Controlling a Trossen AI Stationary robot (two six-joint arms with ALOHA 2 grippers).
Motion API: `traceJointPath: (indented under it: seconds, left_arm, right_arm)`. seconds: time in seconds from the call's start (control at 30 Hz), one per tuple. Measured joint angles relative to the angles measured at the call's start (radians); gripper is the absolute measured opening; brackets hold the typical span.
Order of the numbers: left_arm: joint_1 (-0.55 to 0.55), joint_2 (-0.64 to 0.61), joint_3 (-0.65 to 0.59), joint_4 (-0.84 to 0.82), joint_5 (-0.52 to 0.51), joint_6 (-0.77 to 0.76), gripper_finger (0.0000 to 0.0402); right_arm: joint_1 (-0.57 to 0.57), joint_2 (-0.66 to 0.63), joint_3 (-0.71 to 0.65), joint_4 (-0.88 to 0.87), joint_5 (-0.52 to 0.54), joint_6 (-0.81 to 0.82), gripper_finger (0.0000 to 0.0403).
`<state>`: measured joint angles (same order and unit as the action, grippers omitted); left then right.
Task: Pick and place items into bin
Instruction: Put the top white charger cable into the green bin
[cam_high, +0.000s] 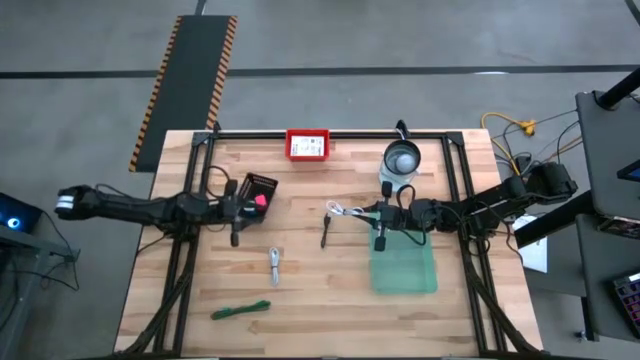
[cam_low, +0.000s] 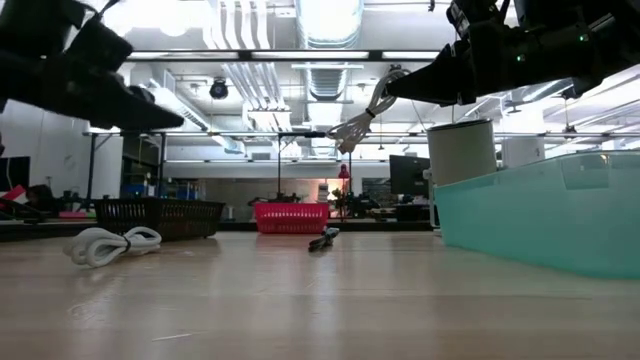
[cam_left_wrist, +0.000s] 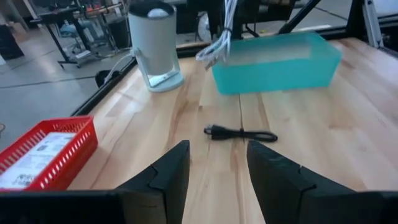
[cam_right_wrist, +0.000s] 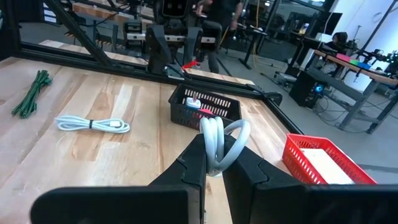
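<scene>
My right gripper (cam_high: 357, 211) hangs above the table left of the teal bin (cam_high: 403, 268), shut on a white coiled cable (cam_right_wrist: 219, 142) that shows lifted in the low view (cam_low: 358, 122). My left gripper (cam_left_wrist: 217, 167) is open and raised beside the black basket (cam_high: 258, 190), touching nothing. A second white coiled cable (cam_high: 275, 265) lies flat on the table. The thin black cable (cam_left_wrist: 241, 133) lies between the arms. The green tie (cam_high: 240, 310) rests near the near edge. White printed cards fill the red basket (cam_high: 308, 145). My right gripper pinches the white cable's bundled loops (cam_right_wrist: 213, 134) between its two fingers, which come level from the table's right side. The cable is lifted clear of the table. Its free loops stick out past the fingertips and droop below them (cam_low: 350, 130).
A white open-topped cylinder with a black rim (cam_high: 402, 160) stands just beyond the bin. The black basket (cam_right_wrist: 205, 106) holds pink and white items. A black metal frame rims the table (cam_high: 300, 133). Bare wood lies around the black cable and near the table's near edge.
</scene>
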<state>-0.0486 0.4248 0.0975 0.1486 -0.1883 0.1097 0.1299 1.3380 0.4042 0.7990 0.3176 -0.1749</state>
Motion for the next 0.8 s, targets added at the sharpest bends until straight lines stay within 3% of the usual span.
traceJointPath:
  seconds: [0.4, 0.8]
  left_arm:
    - [0.001, -0.121, -0.063, 0.001, 0.000, 0.000, 0.0144]
    - [0.001, -0.128, -0.063, 0.000, 0.000, 0.000, 0.0144]
  right_arm:
    - [0.001, -0.010, 0.017, -0.063, -0.001, 0.044, 0.0024]
    - [0.010, -0.088, 0.338, -0.867, -0.004, 0.270, 0.0024]
